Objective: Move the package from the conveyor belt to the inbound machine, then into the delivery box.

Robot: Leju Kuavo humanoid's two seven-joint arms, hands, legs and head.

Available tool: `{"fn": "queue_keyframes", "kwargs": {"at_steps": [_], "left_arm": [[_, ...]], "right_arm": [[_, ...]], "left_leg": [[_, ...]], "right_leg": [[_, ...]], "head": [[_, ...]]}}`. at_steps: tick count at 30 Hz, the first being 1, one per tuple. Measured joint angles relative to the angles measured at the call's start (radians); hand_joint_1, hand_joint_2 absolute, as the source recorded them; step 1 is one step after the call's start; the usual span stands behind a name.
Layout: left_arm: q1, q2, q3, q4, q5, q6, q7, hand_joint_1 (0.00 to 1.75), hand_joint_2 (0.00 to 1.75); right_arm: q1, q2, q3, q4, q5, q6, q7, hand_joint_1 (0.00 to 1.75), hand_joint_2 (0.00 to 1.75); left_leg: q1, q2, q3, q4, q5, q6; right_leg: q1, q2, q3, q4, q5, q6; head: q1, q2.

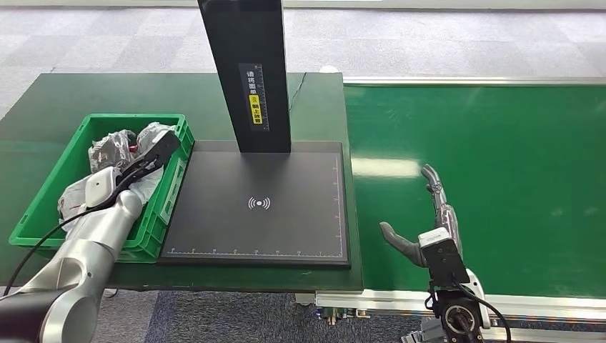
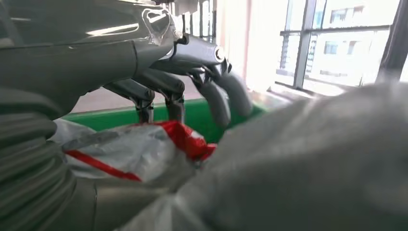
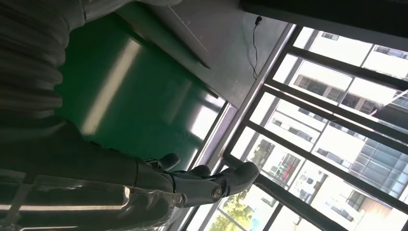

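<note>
Ahead of me, a grey carpet of square tiles point(image 1: 443, 43) stretches beyond the dark green tabletop point(image 1: 64, 107). A thin black cable point(image 1: 296, 89) trails across that tabletop's far edge. Past my wrist I see tall dark-framed windows point(image 3: 337, 110) with bright buildings outside.

The head view is looking down over the bench point(image 1: 64, 100); the wrist views are sitting close behind each hand, only the right one showing the conveyor belt point(image 1: 500, 179).

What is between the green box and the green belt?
In the head view, the black scanner pad with its dark post lies between the green box and the belt.
</note>
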Motion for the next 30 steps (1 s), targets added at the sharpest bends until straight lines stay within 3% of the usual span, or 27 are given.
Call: {"fn": "queue_keyframes", "kwargs": {"at_steps": [4,8,10,14,15,17,21,25,30], "left_arm": [[0.002,-0.016,0.001,-0.004,0.019,0.197,-0.049,0.0,1.75],[0.016,-0.039,0.004,-0.039,0.083,0.367,-0.198,0.0,1.75],[0.05,-0.061,0.028,-0.113,0.111,0.405,-0.358,0.0,1.75],[0.127,-0.153,0.166,-0.327,0.185,0.411,-0.783,0.0,1.75],[0.141,-0.18,0.203,-0.371,0.219,0.411,-0.861,0.0,1.75],[0.167,-0.224,0.25,-0.449,0.291,0.411,-0.937,0.0,1.75],[0.215,-0.265,0.221,-0.538,0.569,0.4,-0.938,0.0,0.0],[0.3,-0.264,0.031,-0.636,0.861,0.293,-0.817,0.0,1.75],[0.401,-0.25,-0.169,-0.755,1.129,-0.001,-0.673,0.0,1.75]], "right_arm": [[0.008,0.002,0.0,0.0,0.004,0.0,0.002,0.0,1.75],[0.018,0.003,0.0,0.0,0.002,-0.001,0.002,0.0,1.75],[0.023,0.003,0.0,0.0,-0.002,-0.003,-0.002,0.0,1.75],[0.029,0.003,0.0,0.0,-0.014,-0.013,-0.019,0.0,1.75],[0.029,0.003,0.001,0.001,-0.018,-0.017,-0.023,0.0,1.75],[0.029,0.003,0.001,0.002,-0.025,-0.025,-0.031,0.0,1.75],[0.033,0.0,0.001,0.003,-0.04,-0.044,-0.043,0.0,1.75],[0.045,-0.008,0.0,0.003,-0.054,-0.06,-0.056,0.0,1.75],[0.049,-0.013,0.0,0.003,-0.071,-0.057,-0.072,0.0,1.75]], "left_leg": [[0.0,0.0,0.0,0.0,0.0,0.0],[0.0,0.0,0.0,0.0,0.0,0.0],[0.0,0.0,0.0,0.0,0.0,0.0],[0.0,0.001,0.0,0.0,-0.001,0.0],[0.0,0.001,-0.001,0.0,-0.001,0.0],[0.0,0.001,-0.001,0.0,-0.001,0.0],[0.0,0.0,0.0,0.0,-0.001,0.0],[0.0,0.0,-0.001,0.0,-0.001,0.0],[-0.001,0.001,-0.001,0.0,-0.002,0.001]], "right_leg": [[0.0,0.0,0.0,0.0,0.0,0.0],[0.0,0.0,0.0,0.0,0.0,0.0],[0.0,0.0,0.0,0.0,0.0,0.0],[0.0,0.001,-0.001,0.0,0.0,0.0],[0.0,0.001,-0.001,0.0,0.0,0.0],[0.0,0.001,-0.001,0.0,0.0,0.0],[0.0,0.0,-0.001,-0.001,0.0,0.0],[0.0,0.0,0.0,-0.001,0.0,0.0],[-0.001,0.0,-0.001,-0.001,0.0,0.0]], "head": [[0.0,0.0],[0.0,0.0],[0.0,0.0],[-0.001,0.0],[-0.001,0.0],[-0.001,0.0],[-0.001,0.0],[-0.001,0.0],[-0.001,0.0]]}}
